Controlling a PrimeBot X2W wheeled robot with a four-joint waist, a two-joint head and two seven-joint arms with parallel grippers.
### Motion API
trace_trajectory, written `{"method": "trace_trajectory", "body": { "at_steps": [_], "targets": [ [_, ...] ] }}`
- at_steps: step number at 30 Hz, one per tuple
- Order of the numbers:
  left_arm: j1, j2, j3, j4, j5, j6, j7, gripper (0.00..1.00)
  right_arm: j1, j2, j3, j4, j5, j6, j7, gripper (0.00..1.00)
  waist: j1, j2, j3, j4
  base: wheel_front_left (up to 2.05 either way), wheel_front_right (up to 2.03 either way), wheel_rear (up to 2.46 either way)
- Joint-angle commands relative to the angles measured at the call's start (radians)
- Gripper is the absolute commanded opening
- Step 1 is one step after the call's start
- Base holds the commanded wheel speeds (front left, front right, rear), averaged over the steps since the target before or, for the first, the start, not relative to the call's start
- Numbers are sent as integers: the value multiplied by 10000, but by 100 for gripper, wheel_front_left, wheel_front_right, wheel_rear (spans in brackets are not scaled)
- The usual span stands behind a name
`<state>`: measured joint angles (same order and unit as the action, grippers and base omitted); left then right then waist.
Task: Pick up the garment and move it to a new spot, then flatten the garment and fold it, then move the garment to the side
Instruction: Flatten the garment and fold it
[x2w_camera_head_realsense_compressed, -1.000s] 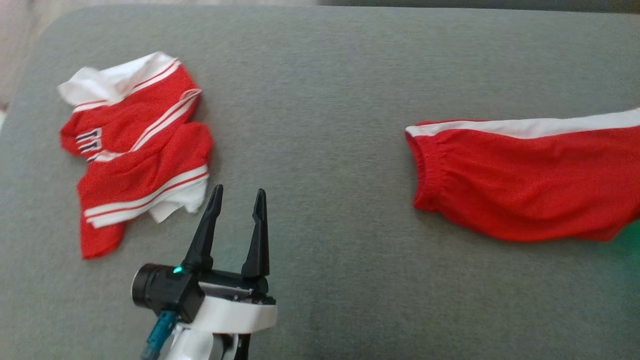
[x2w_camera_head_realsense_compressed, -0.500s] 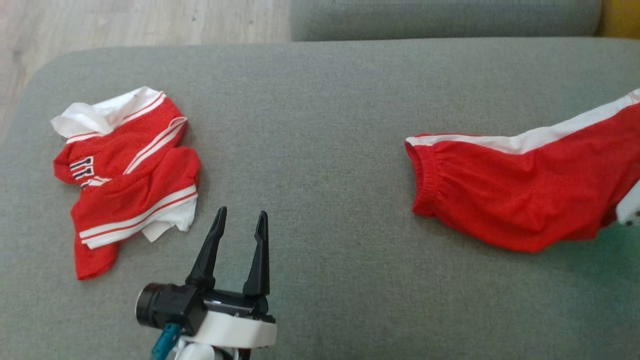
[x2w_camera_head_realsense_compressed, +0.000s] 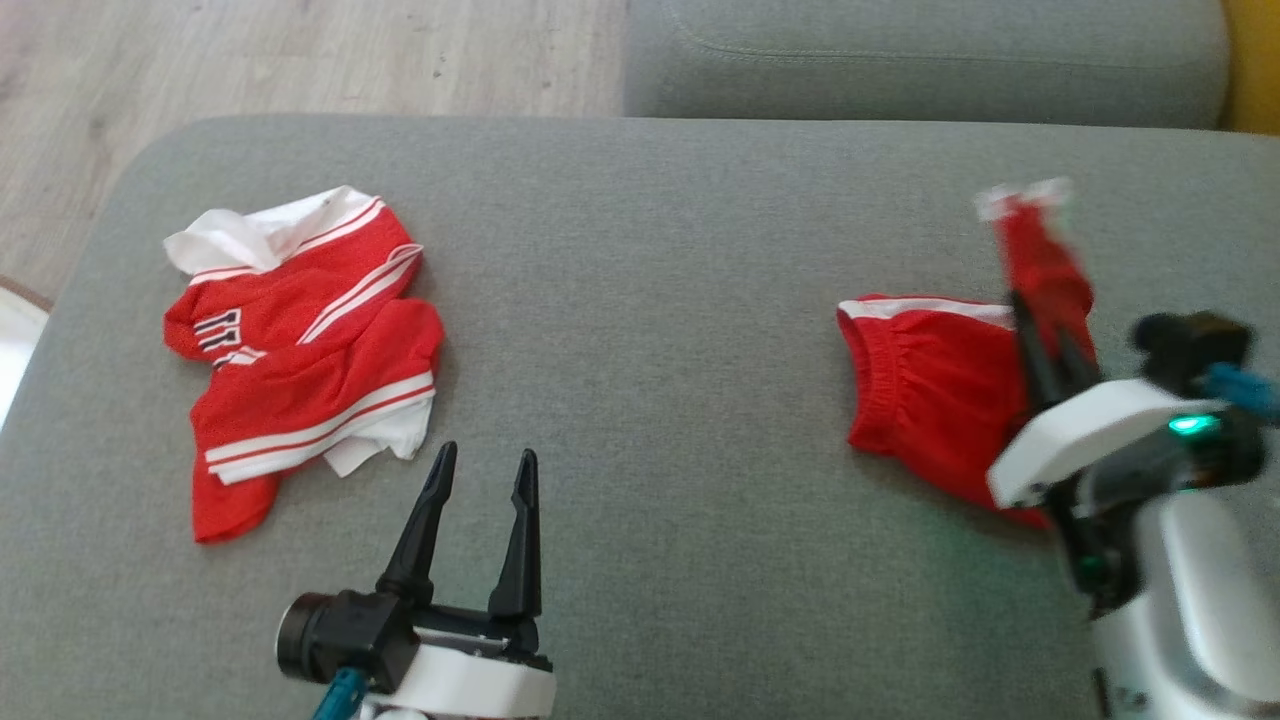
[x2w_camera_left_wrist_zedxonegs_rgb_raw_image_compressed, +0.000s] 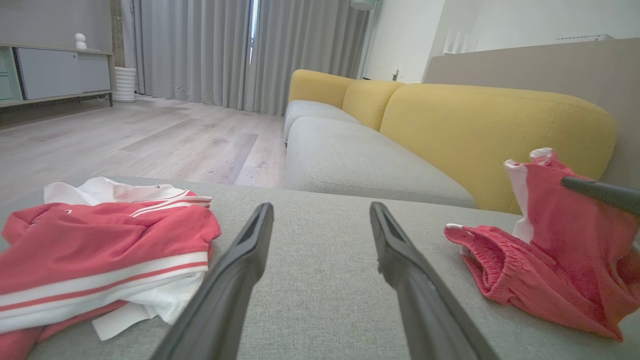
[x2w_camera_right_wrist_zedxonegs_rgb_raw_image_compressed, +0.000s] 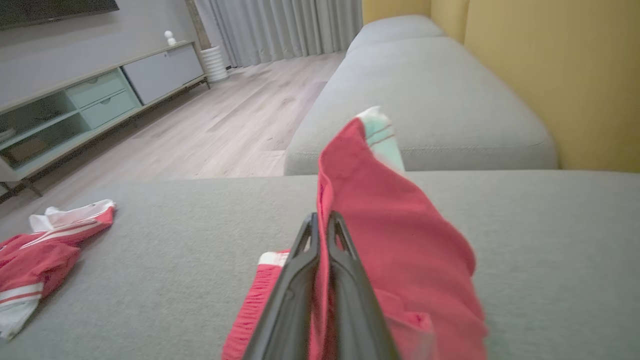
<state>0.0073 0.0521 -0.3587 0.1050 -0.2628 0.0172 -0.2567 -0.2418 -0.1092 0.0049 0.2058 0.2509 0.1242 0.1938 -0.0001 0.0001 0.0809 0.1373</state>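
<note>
Red shorts (x2w_camera_head_realsense_compressed: 920, 400) with a white side stripe lie at the right of the grey cushion (x2w_camera_head_realsense_compressed: 650, 300). Their waistband end rests on the cushion. My right gripper (x2w_camera_head_realsense_compressed: 1022, 305) is shut on their other end and holds it up in a blurred peak. In the right wrist view, the red shorts (x2w_camera_right_wrist_zedxonegs_rgb_raw_image_compressed: 400, 240) drape over the gripper (x2w_camera_right_wrist_zedxonegs_rgb_raw_image_compressed: 322, 217), whose fingers are pressed together. From the left wrist view the shorts (x2w_camera_left_wrist_zedxonegs_rgb_raw_image_compressed: 550, 250) show at the right. My left gripper (x2w_camera_head_realsense_compressed: 483, 462) stands open and empty near the front edge, also visible as the left gripper (x2w_camera_left_wrist_zedxonegs_rgb_raw_image_compressed: 320, 207).
A crumpled red-and-white jersey (x2w_camera_head_realsense_compressed: 300, 350) lies at the cushion's left, just beyond my left gripper; the same jersey (x2w_camera_left_wrist_zedxonegs_rgb_raw_image_compressed: 100, 240) (x2w_camera_right_wrist_zedxonegs_rgb_raw_image_compressed: 35, 255) appears in both wrist views. Wooden floor (x2w_camera_head_realsense_compressed: 300, 60) lies beyond the far left edge. A second grey seat (x2w_camera_head_realsense_compressed: 920, 60) and a yellow backrest (x2w_camera_left_wrist_zedxonegs_rgb_raw_image_compressed: 490, 130) stand behind.
The head camera has tilted. My right gripper has come into view, lifting the shorts' far end and carrying it left, so the shorts are bunched shorter. The left gripper holds still.
</note>
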Motion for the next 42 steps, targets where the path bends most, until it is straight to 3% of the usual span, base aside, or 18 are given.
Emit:
{"method": "trace_trajectory", "body": {
  "at_steps": [1, 10, 16, 17, 18, 25, 35, 36, 37, 38, 42],
  "targets": [
    [-341, -18, 226, -268, 71, -51, -51, 100, -501, 118, 377, -146, 89, 65, -86, 0, 1, -1, 37, 109, 0, 0, 0],
    [-534, -18, 21, -223, -52, -85, -51, 100, -1316, 573, 1316, 2343, 152, 65, -937, 0, 1, -1, 253, 710, 0, 0, 0],
    [-513, -18, -14, -141, -157, -34, -51, 100, -1751, 586, 2273, 3738, 1328, 65, -1824, 0, 1, -1, 138, 879, 0, 0, 0],
    [-490, -18, -8, -132, -168, -23, -51, 100, -1790, 587, 2498, 3895, 1572, 65, -1974, 93, 1, -1, 92, 868, 0, 0, 0],
    [-475, -18, -13, -131, -170, -23, -51, 100, -1825, 587, 2739, 3993, 1742, 65, -2149, 100, 1, -1, 52, 856, 0, 0, 0],
    [-214, -18, 133, -232, -79, 65, -51, 100, -1468, 588, 3634, 3998, 2407, 65, -3345, 100, 1, -1, -515, 570, 0, 0, 0],
    [566, -9, 572, -549, 171, 189, -51, 100, 619, 115, 3148, 2832, 2149, 65, -4125, 100, 1, -1, -1132, 324, 0, 0, 0],
    [638, -8, 617, -576, 201, 187, -51, 100, 805, 39, 3016, 2738, 2183, 65, -4095, 77, 1, -1, -1155, 321, 0, 0, 0],
    [703, -8, 652, -598, 227, 177, -51, 100, 934, -69, 2922, 2653, 2176, 65, -4041, 20, 1, -1, -1172, 328, 0, 0, 0],
    [760, -9, 676, -616, 254, 163, -51, 100, 1020, -170, 2825, 2585, 2180, 65, -3974, 0, 1, -1, -1185, 343, 0, 0, 0],
    [881, -10, 653, -640, 341, 90, -51, 100, 943, -547, 2386, 2617, 2193, 65, -3569, 0, 1, -1, -1175, 515, 0, 0, 0]
  ]
}}
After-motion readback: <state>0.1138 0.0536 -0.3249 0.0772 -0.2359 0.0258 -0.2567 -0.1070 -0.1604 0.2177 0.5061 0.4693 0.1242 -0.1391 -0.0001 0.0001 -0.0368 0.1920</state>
